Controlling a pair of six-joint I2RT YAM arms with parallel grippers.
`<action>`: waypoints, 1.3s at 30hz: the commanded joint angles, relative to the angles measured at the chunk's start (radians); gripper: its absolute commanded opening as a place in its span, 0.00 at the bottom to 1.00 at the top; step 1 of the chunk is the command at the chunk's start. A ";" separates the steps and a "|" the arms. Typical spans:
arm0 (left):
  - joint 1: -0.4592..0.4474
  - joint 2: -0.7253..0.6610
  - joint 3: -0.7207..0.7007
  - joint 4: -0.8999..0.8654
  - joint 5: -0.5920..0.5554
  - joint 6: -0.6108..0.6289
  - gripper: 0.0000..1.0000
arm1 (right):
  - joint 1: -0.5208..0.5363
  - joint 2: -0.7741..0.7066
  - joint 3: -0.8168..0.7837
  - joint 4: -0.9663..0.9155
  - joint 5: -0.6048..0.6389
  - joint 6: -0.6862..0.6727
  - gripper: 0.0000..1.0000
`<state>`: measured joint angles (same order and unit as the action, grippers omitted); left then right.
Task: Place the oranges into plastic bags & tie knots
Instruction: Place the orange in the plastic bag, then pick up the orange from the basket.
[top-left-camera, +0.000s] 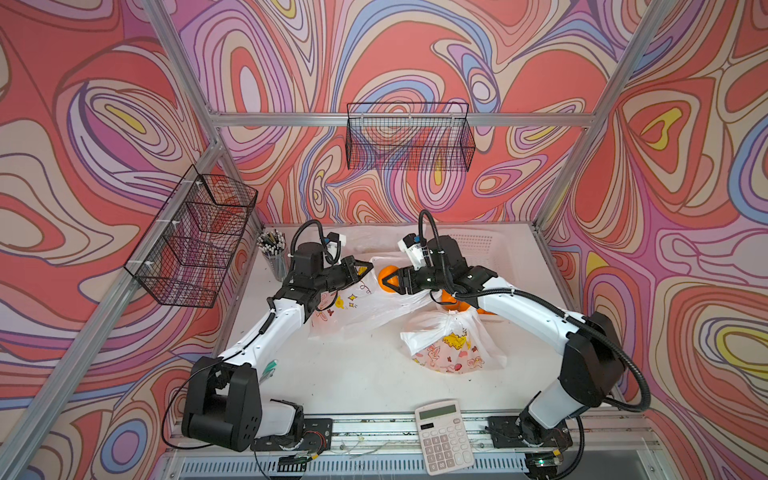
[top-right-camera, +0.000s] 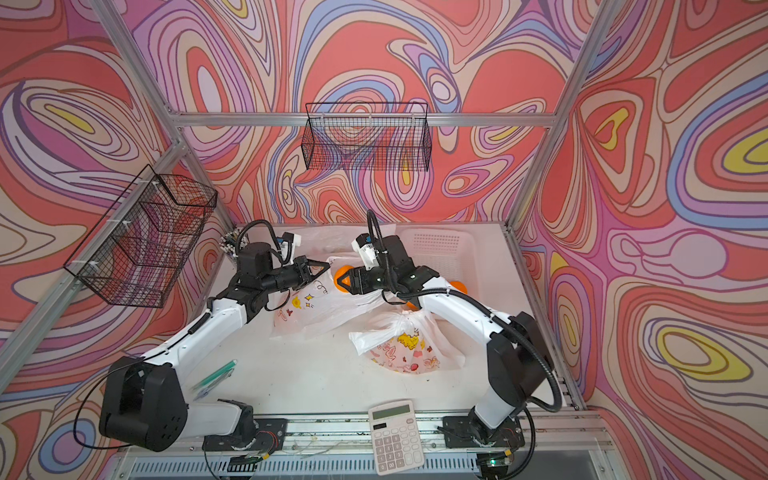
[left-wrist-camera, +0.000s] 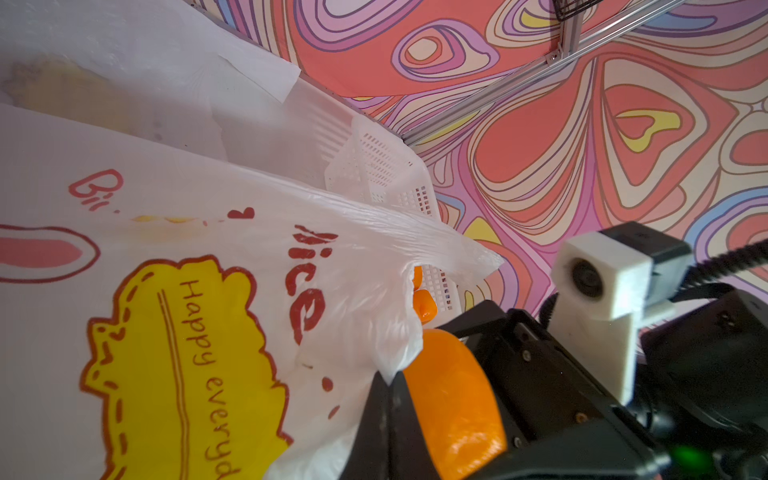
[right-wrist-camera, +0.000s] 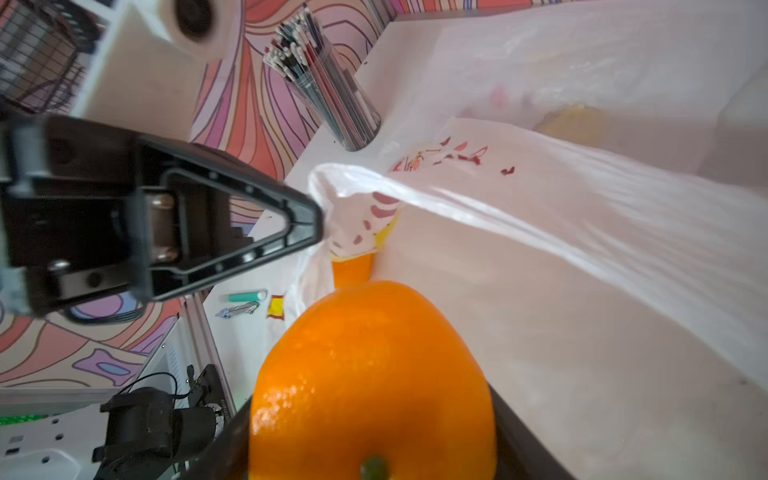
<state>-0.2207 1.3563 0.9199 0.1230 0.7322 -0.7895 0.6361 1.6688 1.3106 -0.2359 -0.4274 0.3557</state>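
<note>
Orange (right-wrist-camera: 374, 374), mid-frame in a top view, sits clamped in the right gripper (top-left-camera: 386, 281) (jaws wide apart); the left gripper (top-left-camera: 369, 265), jaws together, pinches the plastic bag (top-left-camera: 365, 308) at its rim.

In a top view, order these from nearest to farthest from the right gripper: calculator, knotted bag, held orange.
1. The orange, held in the jaws of the right gripper.
2. The knotted bag, middle of the table.
3. The calculator, at its front edge.

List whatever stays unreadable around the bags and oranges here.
Knotted white printed plastic bag: fruit count blurred by film, both top views.
Loose round oranges: number covered by the right arm, top views.
Open white printed bag, pinched by left gripper: contents mostly hidden by its wall.
Round orange in right gripper: fingers cropped, right wrist view.
</note>
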 joint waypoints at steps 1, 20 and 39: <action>0.006 -0.014 0.020 0.008 0.004 -0.007 0.00 | 0.000 0.060 0.069 0.035 0.010 0.009 0.60; 0.006 0.004 0.003 -0.041 -0.041 0.032 0.00 | -0.017 -0.172 0.137 -0.129 0.111 -0.041 0.86; 0.009 -0.006 0.025 -0.114 -0.066 0.071 0.00 | -0.524 -0.115 0.035 -0.541 0.487 -0.185 0.94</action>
<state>-0.2195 1.3563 0.9203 0.0376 0.6781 -0.7357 0.1280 1.5295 1.3548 -0.6994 -0.0101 0.2047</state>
